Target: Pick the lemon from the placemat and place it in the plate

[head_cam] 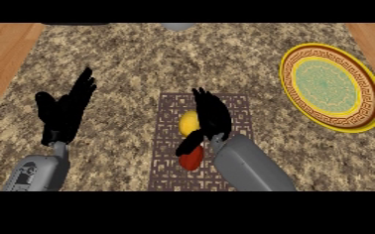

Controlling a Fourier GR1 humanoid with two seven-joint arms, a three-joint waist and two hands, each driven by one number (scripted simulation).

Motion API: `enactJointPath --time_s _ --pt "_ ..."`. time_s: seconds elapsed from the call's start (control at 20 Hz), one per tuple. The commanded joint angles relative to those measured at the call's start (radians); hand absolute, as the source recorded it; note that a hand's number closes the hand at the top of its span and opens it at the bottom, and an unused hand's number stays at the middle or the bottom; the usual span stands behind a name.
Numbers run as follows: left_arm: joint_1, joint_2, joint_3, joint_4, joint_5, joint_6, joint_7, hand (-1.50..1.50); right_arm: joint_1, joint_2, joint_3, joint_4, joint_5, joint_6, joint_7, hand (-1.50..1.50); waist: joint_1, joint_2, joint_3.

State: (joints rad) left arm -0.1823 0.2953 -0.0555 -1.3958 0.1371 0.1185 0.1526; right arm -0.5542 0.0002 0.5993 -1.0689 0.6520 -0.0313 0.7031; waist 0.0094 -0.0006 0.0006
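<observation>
Scene: a speckled stone bench [147, 59] seen from above, with a dark patterned placemat [170, 168] at centre and a yellow-rimmed plate [351, 124] well apart at the right.
Lemon: the lemon [189, 122] lay on the placemat, with a red object [193, 158] just below it – what it was could not be told.
Step in hand: closing on the lemon. In my judgement, doing it well meant curling round the lemon alone, clear of the red object, before any lift toward the plate.
Right hand: the right hand [212, 116] came up from the lower edge, fingers straight beside the lemon's right, thumb reaching under it – not yet wrapped round.
Left hand: the left hand [66, 111] rested open at the left, fingers up.
</observation>
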Motion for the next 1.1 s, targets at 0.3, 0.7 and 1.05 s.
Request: enactJointPath --time_s 0.3,0.7,1.05 --pt "-0.034 -0.025 0.037 0.061 -0.031 -0.029 -0.010 0.00 -0.058 0.000 0.053 0.107 -0.070 0.053 -0.155 1.50 -0.003 0.002 0.000" --pt "-0.008 -0.015 0.081 0.037 -0.019 -0.077 -0.005 0.00 -0.031 -0.062 0.091 0.041 -0.107 -0.017 -0.238 1.50 -0.009 0.000 -0.001" --pt "0.068 -0.006 0.092 0.014 -0.019 -0.071 -0.047 0.00 0.198 -0.421 0.237 -0.357 -0.108 0.032 -0.599 1.50 -0.036 -0.012 -0.001"
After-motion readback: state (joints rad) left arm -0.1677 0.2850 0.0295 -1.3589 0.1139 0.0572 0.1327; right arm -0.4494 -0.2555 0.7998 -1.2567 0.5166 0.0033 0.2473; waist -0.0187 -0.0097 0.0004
